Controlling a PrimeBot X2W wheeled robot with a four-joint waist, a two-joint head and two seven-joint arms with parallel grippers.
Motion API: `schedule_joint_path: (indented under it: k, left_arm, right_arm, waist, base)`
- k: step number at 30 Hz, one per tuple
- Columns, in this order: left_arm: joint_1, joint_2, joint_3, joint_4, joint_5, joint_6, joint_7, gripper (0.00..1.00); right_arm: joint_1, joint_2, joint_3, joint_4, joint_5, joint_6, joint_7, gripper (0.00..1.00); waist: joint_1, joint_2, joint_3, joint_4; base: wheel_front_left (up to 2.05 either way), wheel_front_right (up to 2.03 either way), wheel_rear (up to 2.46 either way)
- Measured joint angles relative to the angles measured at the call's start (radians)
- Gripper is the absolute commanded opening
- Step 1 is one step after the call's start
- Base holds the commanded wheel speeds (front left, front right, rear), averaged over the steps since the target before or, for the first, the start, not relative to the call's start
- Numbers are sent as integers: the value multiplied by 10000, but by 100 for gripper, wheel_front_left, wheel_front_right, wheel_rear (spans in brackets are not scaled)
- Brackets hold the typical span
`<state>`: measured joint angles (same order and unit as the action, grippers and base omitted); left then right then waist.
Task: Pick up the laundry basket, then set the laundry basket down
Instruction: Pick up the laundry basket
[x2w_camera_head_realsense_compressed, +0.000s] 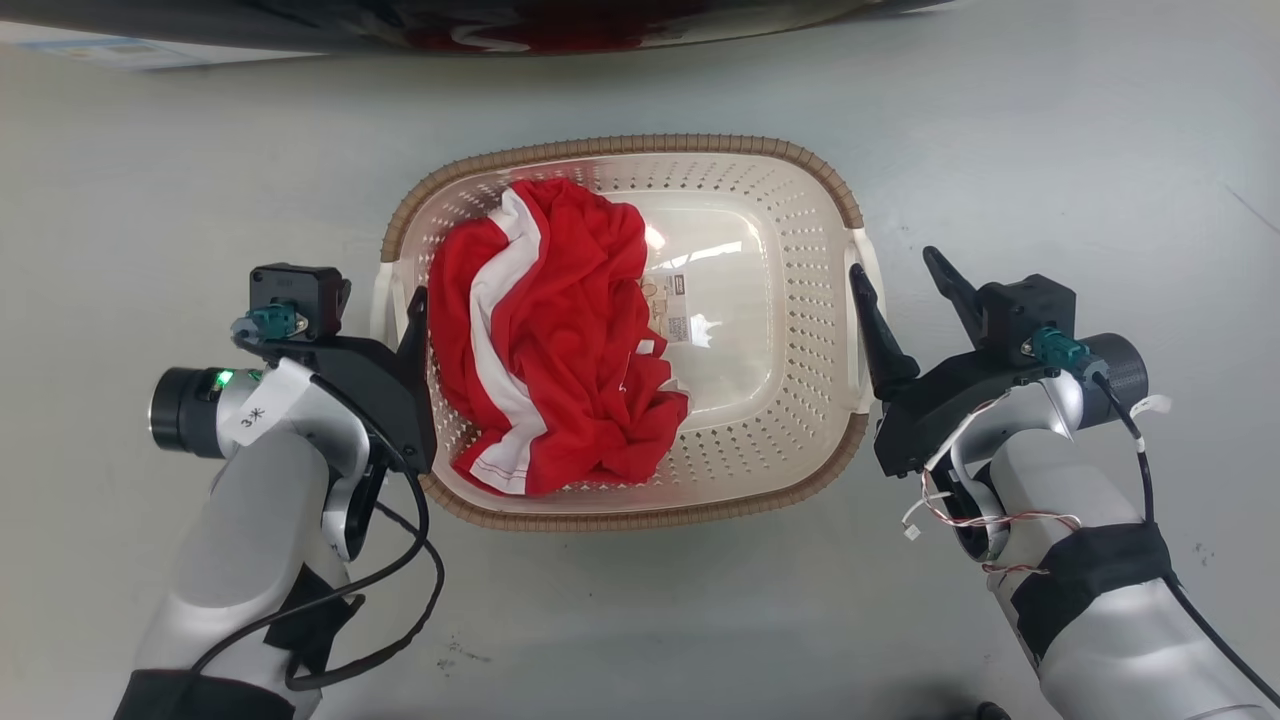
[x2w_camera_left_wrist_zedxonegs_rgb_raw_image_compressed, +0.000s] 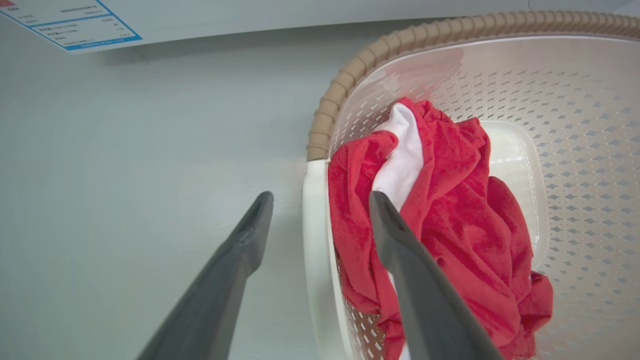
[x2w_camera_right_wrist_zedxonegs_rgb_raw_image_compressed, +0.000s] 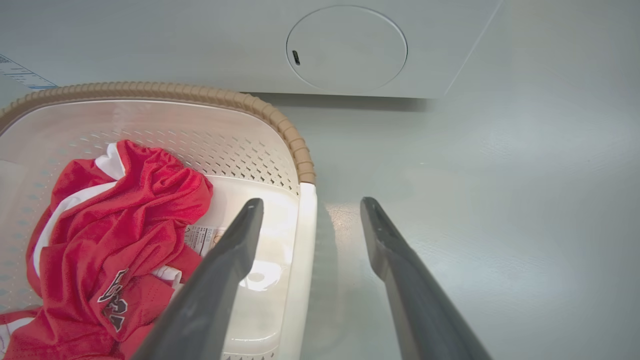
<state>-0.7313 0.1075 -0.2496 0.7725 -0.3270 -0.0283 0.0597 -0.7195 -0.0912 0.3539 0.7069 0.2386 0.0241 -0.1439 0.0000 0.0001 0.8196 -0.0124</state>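
Note:
The laundry basket (x2w_camera_head_realsense_compressed: 640, 145) is cream-white with a perforated wall and a brown woven rim, and it stands on the grey floor in the middle of the head view. A crumpled red and white garment (x2w_camera_head_realsense_compressed: 560, 330) lies in its left half. My left gripper (x2w_camera_head_realsense_compressed: 385, 310) is open astride the basket's left white handle (x2w_camera_left_wrist_zedxonegs_rgb_raw_image_compressed: 312, 225), one finger outside and the other inside against the garment (x2w_camera_left_wrist_zedxonegs_rgb_raw_image_compressed: 450, 200). My right gripper (x2w_camera_head_realsense_compressed: 895, 262) is open astride the right handle (x2w_camera_right_wrist_zedxonegs_rgb_raw_image_compressed: 302, 250), with one finger over the basket's inside and one over the floor. Neither pair of fingers touches a handle.
A label (x2w_camera_head_realsense_compressed: 678, 310) shows on the basket's bare bottom. A dark object with red on it (x2w_camera_head_realsense_compressed: 500, 25) runs along the far edge. A white panel with a round lid (x2w_camera_right_wrist_zedxonegs_rgb_raw_image_compressed: 346, 47) and a blue-bordered sheet (x2w_camera_left_wrist_zedxonegs_rgb_raw_image_compressed: 75, 25) lie beyond the basket. Grey floor surrounds it.

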Motion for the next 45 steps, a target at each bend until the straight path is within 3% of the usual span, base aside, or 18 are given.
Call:
schedule_joint_path:
  k: [15, 16, 17, 18, 32, 45]
  left_arm:
    - [-577, -144, 31, 1432, -424, -426, 90, 100]
    - [-627, -165, 29, 1528, -453, -437, 94, 91]
    - [-666, -174, 25, 1620, -474, -460, 104, 14]
    - [-695, -178, 38, 1718, -500, -523, 109, 0]
    - [-1120, -456, 8, 2886, -859, -775, 282, 0]
    - [-1128, -779, 21, 3862, -1164, -874, 552, 0]
  right_arm:
    - [-521, 105, 236, 1193, 59, 295, -151, 100]
    - [-531, 109, 253, 1273, 69, 307, -151, 96]
    - [-550, 119, 259, 1381, 96, 376, -148, 23]
    - [-568, 121, 286, 1463, 107, 393, -146, 0]
    - [-928, 272, 364, 2435, 353, 744, -234, 0]
    - [-1010, 314, 403, 3613, 700, 966, -88, 0]
  waist:
    - [0, 0, 507, -7]
    - [0, 0, 531, 2]
    - [0, 0, 548, 15]
    - [0, 0, 557, 24]
    - [0, -1, 337, 101]
    - [0, -1, -508, 94]
  base:
    - [0, 0, 0]
    - [0, 0, 0]
    - [0, 0, 0]
    - [0, 0, 0]
    - [0, 0, 0]
    - [0, 0, 0]
